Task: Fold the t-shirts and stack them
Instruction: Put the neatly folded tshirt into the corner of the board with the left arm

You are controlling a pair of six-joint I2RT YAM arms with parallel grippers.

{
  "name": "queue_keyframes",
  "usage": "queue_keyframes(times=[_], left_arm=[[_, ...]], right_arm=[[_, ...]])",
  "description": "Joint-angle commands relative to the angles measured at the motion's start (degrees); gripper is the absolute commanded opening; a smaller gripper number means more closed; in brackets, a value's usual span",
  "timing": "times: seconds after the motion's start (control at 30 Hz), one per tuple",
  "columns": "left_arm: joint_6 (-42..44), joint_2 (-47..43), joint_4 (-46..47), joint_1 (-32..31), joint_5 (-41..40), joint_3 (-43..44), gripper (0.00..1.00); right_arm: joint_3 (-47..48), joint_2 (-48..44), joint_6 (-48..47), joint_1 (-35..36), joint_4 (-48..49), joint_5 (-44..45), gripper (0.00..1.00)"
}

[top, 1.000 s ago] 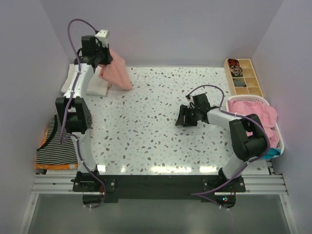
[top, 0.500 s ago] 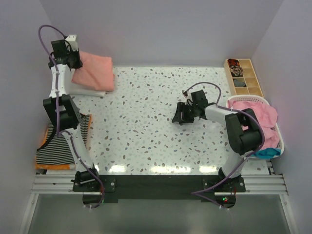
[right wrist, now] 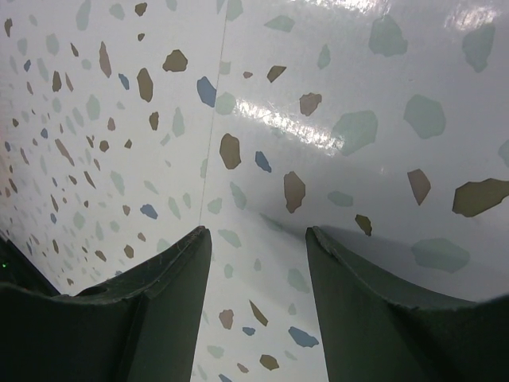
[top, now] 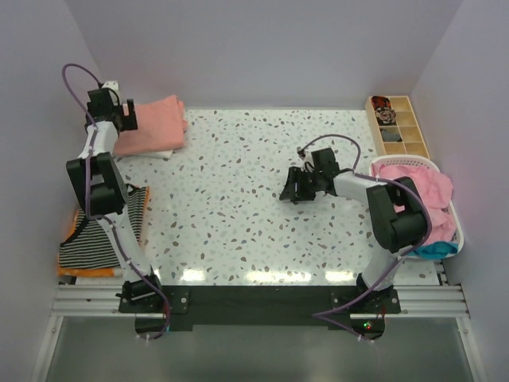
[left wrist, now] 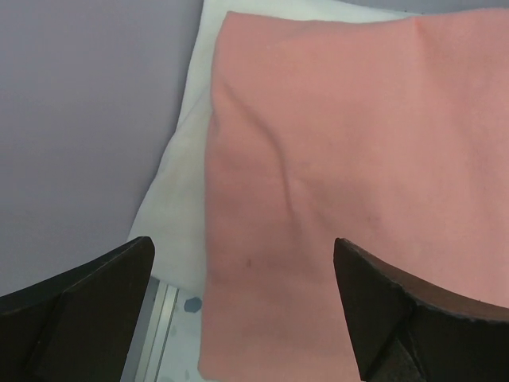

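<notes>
A folded salmon-pink t-shirt [top: 155, 123] lies on a folded white t-shirt [top: 165, 151] in the table's back left corner. My left gripper [top: 127, 119] hovers at the pile's left edge, open, with nothing between its fingers. In the left wrist view the pink t-shirt [left wrist: 342, 159] fills the frame, the white t-shirt [left wrist: 179, 199] shows beneath it, and the gripper [left wrist: 242, 270] is spread wide above the cloth. My right gripper [top: 293, 189] sits low over the bare table right of centre. It is open and empty [right wrist: 258, 239].
A black-and-white striped t-shirt [top: 95, 243] lies on an orange one [top: 79, 272] at the left edge. A white basket [top: 456, 215] at the right holds pink cloth [top: 413, 179] and teal cloth [top: 437, 248]. A wooden compartment tray [top: 398, 123] stands at the back right.
My left gripper swung the hanging pink t-shirt left, laid it on the white t-shirt and opened, letting go. The right arm shifted only slightly.
</notes>
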Motion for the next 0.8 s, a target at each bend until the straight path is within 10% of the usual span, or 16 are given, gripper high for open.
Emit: queue_keyframes(times=[0.0, 0.57, 0.77], left_arm=[[-4.78, -14.91, 9.99, -1.54, -0.61, -3.53, 1.00], [-11.21, -42.69, 15.70, -42.56, -1.21, -35.26, 1.00], [-16.21, -52.01, 22.73, -46.98, -0.24, -51.95, 1.00]], right_arm=[[-2.22, -2.91, -1.56, 0.04, -2.37, 5.26, 0.56], [-3.36, -25.41, -5.69, 0.13, -9.67, 24.43, 0.61], [-10.12, -34.88, -4.90, 0.22, -6.60, 29.26, 0.64]])
